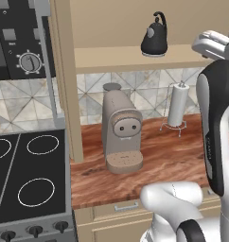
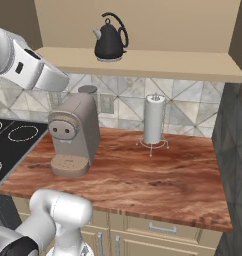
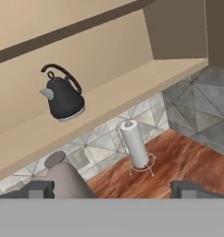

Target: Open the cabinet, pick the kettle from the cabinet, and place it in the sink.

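The cabinet stands open, with its tan shelf [image 1: 116,59] [image 2: 168,62] [image 3: 132,88] in plain sight. Upright on that shelf sits the glossy black kettle [image 1: 154,40] [image 2: 109,45] [image 3: 64,99], spout to the left in the hand view. My gripper [image 3: 113,190] is open with nothing between its fingers. It hangs in front of the cabinet, well short of the kettle, which lies up and to the left in the hand view. The sink is out of view.
A taupe coffee machine [image 1: 121,132] [image 2: 73,132] and a paper towel holder [image 1: 178,106] [image 2: 154,120] [image 3: 134,146] stand on the reddish wood countertop [image 2: 158,175] under the shelf. The black stovetop [image 1: 31,175] lies to the left. A dark wall [image 2: 233,150] closes the counter's right end.
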